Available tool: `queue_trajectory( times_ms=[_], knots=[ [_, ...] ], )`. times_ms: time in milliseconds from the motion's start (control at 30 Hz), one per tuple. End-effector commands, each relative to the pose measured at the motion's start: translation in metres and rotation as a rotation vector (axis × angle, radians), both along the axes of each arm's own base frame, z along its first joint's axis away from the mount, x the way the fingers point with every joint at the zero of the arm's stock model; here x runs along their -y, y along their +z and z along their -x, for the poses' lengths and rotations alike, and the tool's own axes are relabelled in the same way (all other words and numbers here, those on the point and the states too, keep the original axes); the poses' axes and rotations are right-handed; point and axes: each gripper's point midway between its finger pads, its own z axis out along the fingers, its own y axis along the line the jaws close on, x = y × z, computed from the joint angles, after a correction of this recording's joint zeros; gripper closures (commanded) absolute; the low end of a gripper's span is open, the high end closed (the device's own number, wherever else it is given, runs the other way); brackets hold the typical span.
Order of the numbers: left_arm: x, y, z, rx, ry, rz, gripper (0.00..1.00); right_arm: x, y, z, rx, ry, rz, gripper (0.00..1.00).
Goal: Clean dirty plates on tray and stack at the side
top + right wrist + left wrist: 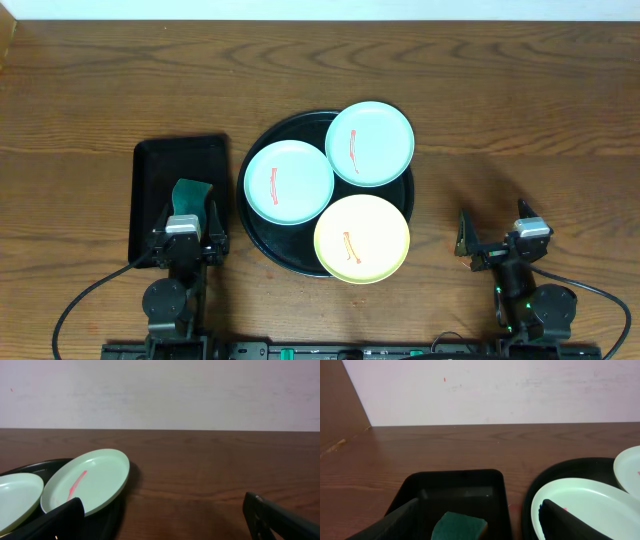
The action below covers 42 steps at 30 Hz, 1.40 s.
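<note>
The round black tray (262, 250) holds three plates, each with a red-orange streak: a mint-blue plate (288, 182) on the left, a mint-blue plate (369, 143) at the back right and a yellow plate (362, 238) in front. My left gripper (186, 218) is open over a green sponge (459, 526), not closed on it. In the left wrist view the left plate (590, 500) lies behind the right finger (565, 522). My right gripper (495, 230) stands open and empty above bare tabletop, right of the tray. The right wrist view shows the back plate (87, 485) and the tray's rim (30, 466).
A rectangular black tray (150, 170) sits left of the round tray and holds the sponge (190, 193). Bare wood tabletop (520, 120) stretches to the right and behind. A pale wall (160, 390) runs along the table's far edge.
</note>
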Motion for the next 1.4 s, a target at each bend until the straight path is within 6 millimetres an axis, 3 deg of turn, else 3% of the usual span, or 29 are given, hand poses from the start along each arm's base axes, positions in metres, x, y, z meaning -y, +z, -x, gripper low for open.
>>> queue_trajectory(
  times_ms=[0,1200,1367],
  knots=[
    [-0.001,-0.018,0.001,-0.060,0.003,-0.017,0.25,-0.003,-0.003,0.000,-0.014,0.016,-0.007,0.01],
    [-0.001,-0.018,0.001,-0.060,0.003,-0.017,0.25,-0.003,-0.003,0.000,-0.014,0.016,-0.007,0.01],
    [-0.001,-0.018,0.001,-0.060,0.003,-0.017,0.25,0.010,-0.005,-0.002,-0.016,-0.064,0.027,0.01]
  ],
)
